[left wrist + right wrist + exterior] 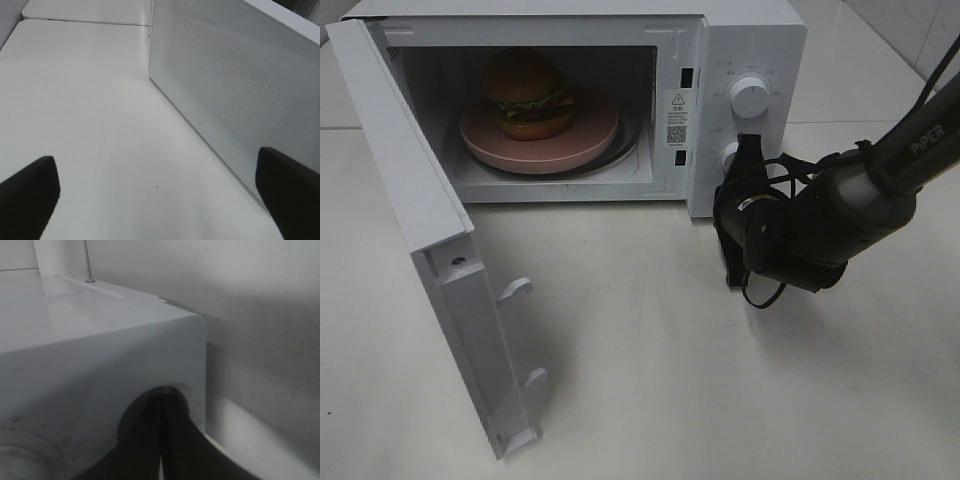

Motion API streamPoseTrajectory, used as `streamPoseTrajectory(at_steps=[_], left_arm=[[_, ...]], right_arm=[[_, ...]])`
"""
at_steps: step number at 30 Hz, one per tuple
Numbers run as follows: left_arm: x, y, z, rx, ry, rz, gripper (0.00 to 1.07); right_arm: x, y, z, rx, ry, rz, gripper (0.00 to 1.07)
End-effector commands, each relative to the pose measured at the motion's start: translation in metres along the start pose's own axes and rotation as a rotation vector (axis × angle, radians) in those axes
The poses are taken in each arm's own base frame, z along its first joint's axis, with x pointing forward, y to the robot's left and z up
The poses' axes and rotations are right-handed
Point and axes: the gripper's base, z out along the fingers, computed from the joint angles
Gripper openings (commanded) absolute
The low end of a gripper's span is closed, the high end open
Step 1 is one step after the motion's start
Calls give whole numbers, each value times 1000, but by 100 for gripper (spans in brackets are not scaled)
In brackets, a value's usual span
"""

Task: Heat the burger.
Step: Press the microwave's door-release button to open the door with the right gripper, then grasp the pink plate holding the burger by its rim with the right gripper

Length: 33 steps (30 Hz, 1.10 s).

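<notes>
Status: loading is looking complete, heating is not yet under way.

I am seeing the burger (527,95) sitting upright on the pink plate (490,150), which is resting inside the cavity of the microwave (760,40), towards the far left of the scene. Nothing is holding or touching the burger.

The door (410,190) is standing wide open, swinging out towards the near left over the table (650,330). I judge this the main item outstanding: the door needs closing before any heating can begin.

The right gripper (744,148) is sitting against the control panel on the right, its tips at the lower knob (727,155), below the upper knob (751,95). In the right wrist view its jaws are pressing together with no gap between them. I cannot tell whether the tips are bearing on the knob or only resting just beside it.

The left gripper (159,192) is out of the high view. Its wrist view is showing the jaws standing wide apart and holding nothing, near the perforated side wall (225,85) of the microwave.

Outstanding, in my judgement: closing the door, then setting the knobs
</notes>
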Motion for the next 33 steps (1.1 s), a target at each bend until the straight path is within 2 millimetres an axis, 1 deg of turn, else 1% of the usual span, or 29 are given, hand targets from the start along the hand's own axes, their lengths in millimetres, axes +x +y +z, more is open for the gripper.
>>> streamPoseTrajectory(at_steps=[1, 7, 8, 10, 12, 14, 15, 17, 18, 22, 23, 24, 25, 27, 28, 29, 30, 32, 33], left_arm=[[2, -1, -2, 7, -19, -7, 100], [2, -1, -2, 7, -19, -7, 100], [2, -1, -2, 7, -19, -7, 100], [2, -1, -2, 7, -19, -7, 100], [2, -1, -2, 7, -19, -7, 100], [2, -1, -2, 7, -19, -7, 100], [2, -1, -2, 7, -19, -7, 100], [2, -1, -2, 7, -19, -7, 100], [2, -1, -2, 7, -19, -7, 100], [2, -1, -2, 7, -19, -7, 100], [2, -1, -2, 7, -19, -7, 100], [2, -1, -2, 7, -19, -7, 100], [2, -1, -2, 7, -19, -7, 100], [2, -1, -2, 7, -19, -7, 100], [2, -1, -2, 7, -19, -7, 100], [2, -1, -2, 7, -19, -7, 100], [2, -1, -2, 7, -19, -7, 100], [2, -1, -2, 7, -19, -7, 100], [2, -1, -2, 7, -19, -7, 100]], right_arm=[[5, 17, -5, -67, 47, -21, 0], [1, 11, -13, -28, 52, -38, 0], [0, 8, -18, -15, 48, -40, 0], [-2, 8, -21, -8, 44, -42, 0], [-7, 5, -31, 32, 48, -71, 0], [-8, 4, -33, 44, 49, -81, 0], [-12, 6, -40, 42, 50, -97, 0], [-13, 8, -43, 38, 52, -107, 0], [-16, 11, -51, 34, 61, -139, 0], [-17, 15, -59, 43, 85, -176, 0], [-18, 18, -68, 59, 117, -218, 0], [-18, 18, -68, 59, 117, -218, 0], [-17, 19, -75, 93, 158, -284, 0], [-17, 20, -78, 103, 177, -314, 0], [-15, 23, -85, 127, 228, -395, 0], [-14, 22, -88, 147, 254, -441, 0], [-14, 22, -88, 147, 254, -441, 0], [-13, 23, -98, 205, 350, -629, 0], [-13, 23, -98, 205, 350, -629, 0]])
